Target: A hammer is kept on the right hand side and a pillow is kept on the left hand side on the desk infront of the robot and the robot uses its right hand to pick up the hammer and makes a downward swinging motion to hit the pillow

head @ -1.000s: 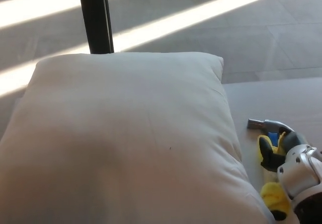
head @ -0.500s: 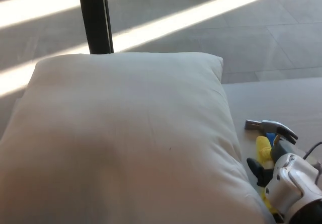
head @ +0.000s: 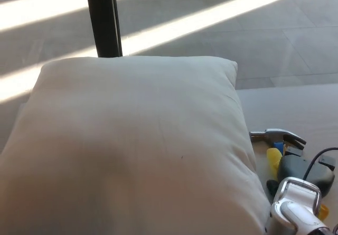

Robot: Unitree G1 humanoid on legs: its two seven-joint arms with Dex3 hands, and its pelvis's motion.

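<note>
The right hand (head: 297, 178) sits at the near right corner, dark fingers over the yellow handle of the hammer (head: 278, 145), with the silver wrist below blocking most of the view; the fingers look wrapped around the handle, but whether they truly clamp it or only rest on it I cannot tell; the left hand is not in view.

The hammer lies on the desk (head: 296, 105) just right of the pillow (head: 137, 145), its steel head pointing left, close to the pillow's right edge, its handle running back under the hand; the pillow fills the left and middle of the scene, plump and soft, its right side bulging toward the hammer.

The risks, as I judge them: a loose or off-centre hold would let the head-heavy hammer twist or slip once lifted; the head is so near the pillow's edge that a lift could snag the fabric and drag the pillow; a cable loops by the wrist, near the handle, and could catch; a swing aimed short would strike the desk or the pillow's sloping right edge, where the hammer could glance off; the centre is the safer target.
</note>
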